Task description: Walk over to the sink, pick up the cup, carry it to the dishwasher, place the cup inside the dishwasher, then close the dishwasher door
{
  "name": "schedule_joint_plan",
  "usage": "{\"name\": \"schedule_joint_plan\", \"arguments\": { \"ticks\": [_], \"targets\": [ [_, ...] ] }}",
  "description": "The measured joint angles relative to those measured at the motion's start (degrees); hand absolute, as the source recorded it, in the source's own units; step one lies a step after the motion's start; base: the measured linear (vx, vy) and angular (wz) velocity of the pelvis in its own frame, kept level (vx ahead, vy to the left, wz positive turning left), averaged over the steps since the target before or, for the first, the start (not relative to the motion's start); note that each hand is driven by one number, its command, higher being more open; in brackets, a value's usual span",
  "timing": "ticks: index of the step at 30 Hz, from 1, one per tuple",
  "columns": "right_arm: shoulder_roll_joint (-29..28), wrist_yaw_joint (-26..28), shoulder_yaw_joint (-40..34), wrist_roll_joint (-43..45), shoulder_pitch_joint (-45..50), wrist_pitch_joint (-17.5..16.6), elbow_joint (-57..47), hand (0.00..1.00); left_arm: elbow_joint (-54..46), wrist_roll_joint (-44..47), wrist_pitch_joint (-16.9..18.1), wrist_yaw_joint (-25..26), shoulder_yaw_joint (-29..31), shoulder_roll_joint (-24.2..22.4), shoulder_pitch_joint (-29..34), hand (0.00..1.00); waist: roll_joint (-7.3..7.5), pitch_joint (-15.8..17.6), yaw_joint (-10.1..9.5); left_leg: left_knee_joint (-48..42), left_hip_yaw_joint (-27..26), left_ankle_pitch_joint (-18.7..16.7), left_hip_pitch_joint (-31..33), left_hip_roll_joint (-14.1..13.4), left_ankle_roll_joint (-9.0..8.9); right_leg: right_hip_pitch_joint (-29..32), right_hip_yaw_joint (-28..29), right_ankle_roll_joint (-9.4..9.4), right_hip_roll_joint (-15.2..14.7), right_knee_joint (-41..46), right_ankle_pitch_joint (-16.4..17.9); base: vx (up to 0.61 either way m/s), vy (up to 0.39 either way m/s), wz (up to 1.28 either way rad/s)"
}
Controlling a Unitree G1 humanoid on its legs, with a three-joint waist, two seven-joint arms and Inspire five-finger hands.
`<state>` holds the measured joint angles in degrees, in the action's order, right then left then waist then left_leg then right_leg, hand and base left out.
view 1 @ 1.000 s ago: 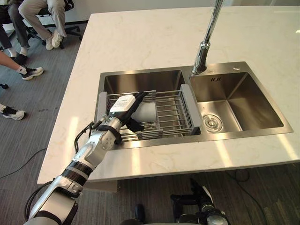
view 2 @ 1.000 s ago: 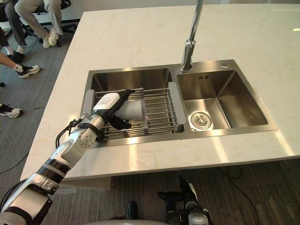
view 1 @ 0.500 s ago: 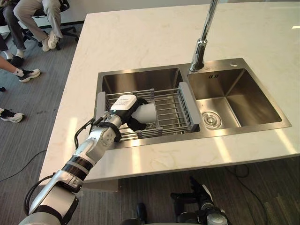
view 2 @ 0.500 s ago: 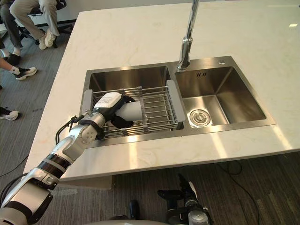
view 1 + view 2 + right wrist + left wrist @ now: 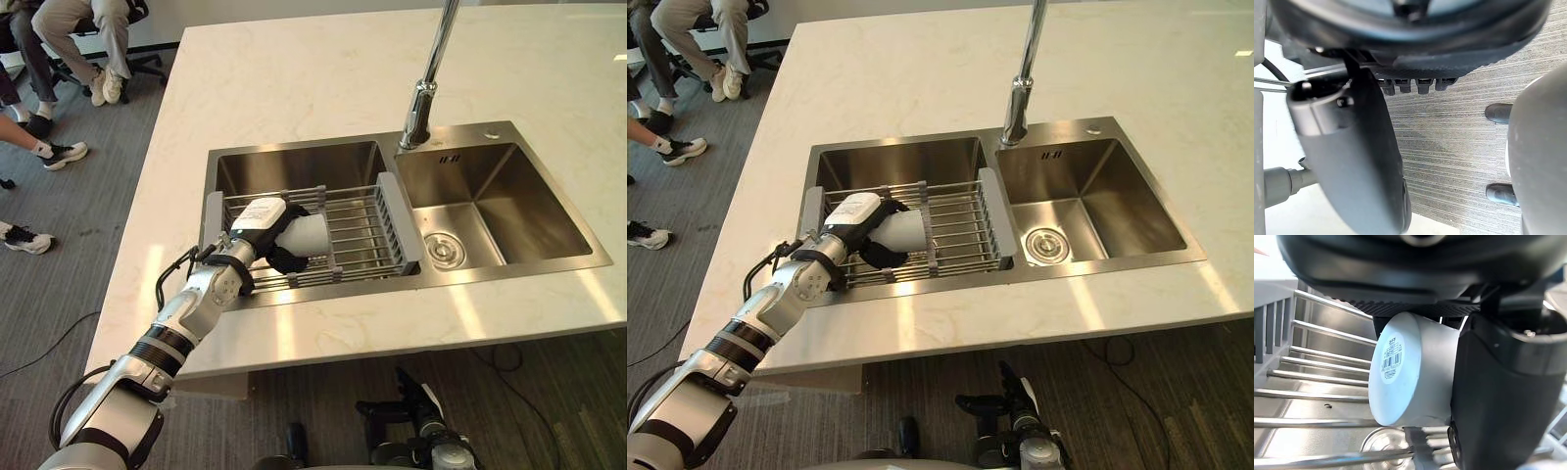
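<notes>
Reaching down into the rack [image 5: 358, 227] with the left hand [image 5: 259, 221], closed round the cup [image 5: 310, 233]. Fingers [image 5: 291, 209] curled over the cup's upper side, thumb [image 5: 1498, 396] wrapped against the other side, pinching it between them. White cup, held on its side, flat base with a barcode sticker turned back toward the wrist, far end pointing away past the fingertips. Right at the rack's wires under the hand; touching them or just clear of them, cannot tell. Below hand and rack, the left basin of the sink [image 5: 294, 164]. Off to the hand's right, beyond the rack's grey end piece, the second basin with its drain [image 5: 443, 251]. Ahead of the hand and to its right, the faucet [image 5: 422, 103] rising from the sink's back rim. All around, pale stone counter [image 5: 294, 78]. Far ahead and to the hand's left, seated people [image 5: 93, 29] on the grey carpet [image 5: 59, 255]. Right hand [image 5: 1354, 156] low over that carpet, well apart from the cup; open.
</notes>
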<state>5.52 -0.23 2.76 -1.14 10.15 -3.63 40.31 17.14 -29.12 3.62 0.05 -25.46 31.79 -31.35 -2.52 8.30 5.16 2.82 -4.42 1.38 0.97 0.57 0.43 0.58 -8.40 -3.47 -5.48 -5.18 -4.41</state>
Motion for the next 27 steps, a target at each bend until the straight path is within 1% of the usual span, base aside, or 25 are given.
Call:
{"name": "schedule_joint_plan", "arguments": {
  "ticks": [2, 3, 6, 10, 13, 15, 17, 18, 19, 21, 25, 26, 27],
  "targets": [
    [0.00, 0.01, 0.00, 0.04, 0.04, 0.01, 0.00, 1.00, -4.03, 0.50, -0.02, 0.58, 0.16, 0.28, 0.00, 0.00, 0.00, 0.00, -0.36, -0.09, 0.08, -0.01, -0.05, 0.04, 0.04, -0.34, -0.02, 0.00, -0.06, 0.22, 0.00, 0.00, -0.002, 0.02],
    [-0.04, -0.01, 0.07, 0.31, 0.01, 0.01, -0.01, 1.00, -7.74, 1.21, 0.05, 1.84, 0.31, 0.28, 0.00, 0.00, 0.01, -0.01, -0.74, -0.20, 0.25, -0.01, -0.08, 0.05, 0.04, -0.49, -0.10, 0.00, -0.07, 0.24, 0.00, 0.00, -0.003, 0.04],
    [-0.06, -0.01, 0.50, 1.54, -0.20, 0.02, -0.02, 1.00, -13.76, 1.25, 0.97, 3.86, 0.52, 0.07, 0.00, 0.00, 0.03, -0.02, -1.27, -0.38, 0.60, 0.00, -0.17, 0.04, 0.05, -0.85, -0.40, 0.00, -0.06, 0.26, 0.01, -0.02, -0.006, 0.06],
    [-0.07, -0.14, 1.64, 1.58, -0.62, 0.02, -0.02, 1.00, -19.32, 2.24, 2.23, 4.98, 2.45, -1.77, 0.55, 0.00, 0.07, -0.05, -1.44, -0.84, 1.48, 0.01, -0.30, 0.05, 0.06, -1.60, -1.19, 0.02, -0.07, 0.26, 0.06, -0.06, -0.013, 0.11],
    [-0.05, -0.19, 2.44, 1.57, -0.65, 0.02, -0.06, 1.00, -24.76, 3.15, 3.15, 6.64, 4.62, -3.43, 3.01, 0.00, 0.08, -0.18, -2.23, -0.93, 1.88, 0.07, -0.31, 0.04, 0.14, -1.81, -1.51, 0.04, -0.06, 0.26, 0.09, -0.05, -0.011, 0.07],
    [-0.09, -0.31, 2.69, 1.57, -0.57, 0.03, -0.05, 1.00, -29.19, 5.34, 3.96, 8.13, 6.10, -5.22, 6.46, 0.00, 0.14, -0.29, -2.95, -0.93, 2.38, 0.14, -0.31, 0.07, 0.17, -2.04, -2.01, 0.02, -0.08, 0.26, 0.12, -0.02, -0.008, 0.10],
    [-0.19, -0.42, 2.83, 1.57, -0.59, 0.05, -0.05, 1.00, -31.95, 7.00, 4.58, 8.89, 7.91, -6.68, 9.95, 0.00, 0.17, -0.44, -3.02, -0.94, 2.73, 0.16, -0.31, 0.17, 0.19, -2.25, -2.41, -0.05, -0.17, 0.27, 0.20, -0.02, -0.004, 0.09],
    [-0.26, -0.50, 2.88, 1.56, -0.59, 0.05, -0.05, 1.00, -32.83, 7.83, 4.61, 8.96, 8.54, -7.34, 11.16, 0.00, 0.21, -0.52, -3.03, -0.94, 2.91, 0.18, -0.31, 0.21, 0.21, -2.33, -2.59, -0.06, -0.20, 0.27, 0.24, -0.01, -0.001, 0.13],
    [-0.34, -0.84, 3.13, 1.56, -0.45, 0.06, -0.05, 1.00, -34.38, 10.22, 4.83, 9.72, 9.76, -9.28, 13.99, 0.00, 0.30, -1.01, -3.34, -0.92, 3.17, 0.19, -0.31, 0.29, 0.22, -2.47, -2.87, -0.08, -0.26, 0.27, 0.34, -0.01, -0.001, 0.10],
    [-0.51, -1.25, 3.28, 1.57, -0.32, 0.07, -0.02, 1.00, -36.01, 13.51, 5.08, 11.06, 11.33, -12.16, 17.51, 0.00, 0.33, -1.74, -4.25, -0.92, 3.51, 0.21, -0.30, 0.42, 0.24, -2.65, -3.21, -0.16, -0.37, 0.27, 0.45, -0.01, -0.002, 0.10],
    [-1.03, -1.84, 3.28, 1.57, -0.36, 0.07, -0.01, 1.00, -39.35, 19.16, 5.52, 13.88, 14.03, -15.16, 22.83, 0.00, 0.80, -2.52, -4.68, -1.01, 5.05, 0.39, -0.30, 0.53, 0.33, -3.42, -4.75, -0.16, -0.53, 0.28, 0.83, -0.02, -0.012, 0.22],
    [-1.34, -2.23, 3.28, 1.57, -0.19, 0.07, 0.00, 1.00, -40.51, 21.51, 6.24, 15.15, 14.85, -16.06, 24.53, 0.00, 1.22, -2.77, -5.63, -1.01, 5.37, 0.47, -0.30, 0.53, 0.30, -3.57, -5.11, -0.13, -0.53, 0.28, 0.92, -0.04, -0.015, 0.14],
    [-1.44, -2.30, 3.28, 1.57, -0.14, 0.07, 0.04, 1.00, -41.08, 22.53, 6.60, 15.52, 15.58, -16.60, 25.50, 0.00, 1.49, -2.93, -6.08, -1.00, 5.51, 0.50, -0.30, 0.52, 0.29, -3.64, -5.28, -0.10, -0.53, 0.28, 0.96, -0.04, -0.016, 0.15]
  ]
}}
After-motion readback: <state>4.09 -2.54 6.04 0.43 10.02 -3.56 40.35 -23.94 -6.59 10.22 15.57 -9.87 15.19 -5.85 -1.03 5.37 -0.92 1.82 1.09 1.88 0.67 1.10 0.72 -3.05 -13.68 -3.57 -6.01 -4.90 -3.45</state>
